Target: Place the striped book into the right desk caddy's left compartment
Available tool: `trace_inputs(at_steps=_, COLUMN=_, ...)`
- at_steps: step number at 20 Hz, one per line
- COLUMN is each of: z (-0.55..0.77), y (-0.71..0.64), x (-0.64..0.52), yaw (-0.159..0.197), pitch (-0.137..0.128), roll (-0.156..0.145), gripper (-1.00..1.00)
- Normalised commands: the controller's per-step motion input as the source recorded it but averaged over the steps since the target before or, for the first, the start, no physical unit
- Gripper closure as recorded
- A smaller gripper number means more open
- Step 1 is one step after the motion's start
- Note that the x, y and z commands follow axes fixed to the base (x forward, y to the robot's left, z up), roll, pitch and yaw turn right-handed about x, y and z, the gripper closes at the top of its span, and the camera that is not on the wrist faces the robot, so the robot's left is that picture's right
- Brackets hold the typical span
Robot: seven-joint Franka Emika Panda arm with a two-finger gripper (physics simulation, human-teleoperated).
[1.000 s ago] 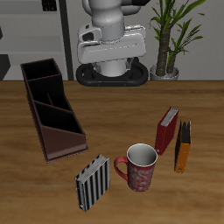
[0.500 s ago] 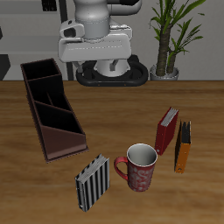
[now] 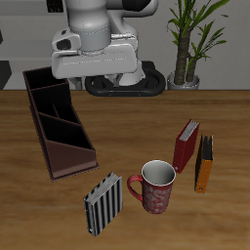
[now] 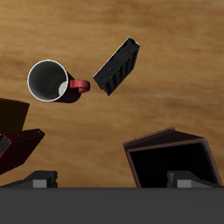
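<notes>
The striped book [image 3: 103,203] stands tilted on the table near the front edge, beside a mug; it also shows in the wrist view [image 4: 117,66]. The right desk caddy [image 3: 59,122] is a long dark maroon organiser with inner dividers; one end of it shows in the wrist view [image 4: 171,157]. My gripper [image 3: 93,61] hangs high over the back of the table, above the caddy's far end and well away from the book. In the wrist view the gripper [image 4: 114,180] is open and empty, its fingers wide apart.
A red patterned mug [image 3: 154,186] stands beside the striped book and shows in the wrist view [image 4: 48,80]. A red book [image 3: 186,145] and an orange-yellow book [image 3: 204,163] stand behind the mug. A potted plant [image 3: 190,39] stands at the back.
The arm has swung sideways across the back of the table toward the caddy and come slightly forward. The objects on the table have not moved.
</notes>
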Motion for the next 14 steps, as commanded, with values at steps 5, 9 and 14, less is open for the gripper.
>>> trace_inputs(at_steps=5, z=0.19, y=-0.22, x=0.29, yaw=-0.050, pitch=-0.062, roll=-0.072, gripper=-1.00)
trace_inputs(at_steps=9, z=0.09, y=-0.17, x=0.34, yaw=-0.033, pitch=-0.004, roll=-0.039, gripper=-1.00)
trace_inputs(at_steps=14, z=0.00, y=0.02, x=0.22, yaw=-0.059, pitch=0.001, roll=-0.035, gripper=-1.00)
